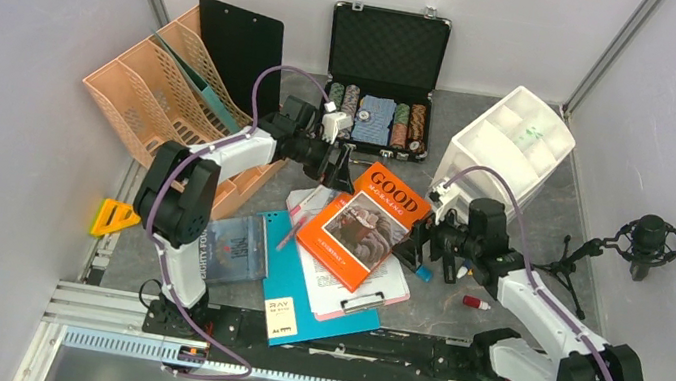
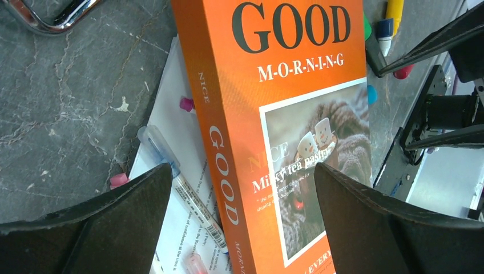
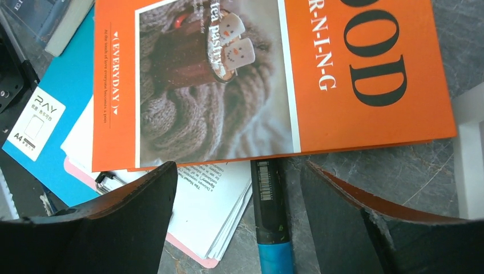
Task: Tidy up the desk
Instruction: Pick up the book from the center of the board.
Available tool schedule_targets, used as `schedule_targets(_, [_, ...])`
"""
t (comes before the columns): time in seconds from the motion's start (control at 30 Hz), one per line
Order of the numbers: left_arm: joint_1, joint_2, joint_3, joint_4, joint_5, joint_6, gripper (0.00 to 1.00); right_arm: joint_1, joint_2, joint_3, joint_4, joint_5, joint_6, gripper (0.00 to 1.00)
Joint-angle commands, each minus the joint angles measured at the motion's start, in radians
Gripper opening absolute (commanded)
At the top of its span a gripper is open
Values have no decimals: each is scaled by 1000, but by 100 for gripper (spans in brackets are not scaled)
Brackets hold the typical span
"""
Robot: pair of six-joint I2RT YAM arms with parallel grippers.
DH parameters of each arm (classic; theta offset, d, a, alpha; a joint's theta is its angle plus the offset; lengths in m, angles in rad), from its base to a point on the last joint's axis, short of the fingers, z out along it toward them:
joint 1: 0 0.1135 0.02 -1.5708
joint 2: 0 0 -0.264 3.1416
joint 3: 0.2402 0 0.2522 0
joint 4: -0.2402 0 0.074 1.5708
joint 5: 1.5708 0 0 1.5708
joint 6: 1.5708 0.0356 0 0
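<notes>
Holds left tool wide open above orange book; holds right tool open too (black marker below, tucked under book's edge) over grey surface

The left tool hangs with its dark fingers spread wide above the orange book — titled GOOD MORNING — which lies on white papers with a clear pen beside its spine, on the grey surface.

Orange book reads "GOOD MORNING", blue folder "RAY"
</notes>
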Motion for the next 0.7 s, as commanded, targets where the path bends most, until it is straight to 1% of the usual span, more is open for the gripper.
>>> schedule_targets(0.0, [-2, 37, 0, 58, 33, -22, 100, -2, 52, 11, 40, 13, 22, 84])
schedule_targets(0.23, [-14, 88, 12, 85, 17, -39, 100, -2, 125, 32, 36, 29, 6, 82])
schedule_targets(0.67, [-30, 168, 65, 83, 132, -51, 100, -2, 235, 49, 125, -18, 45, 81])
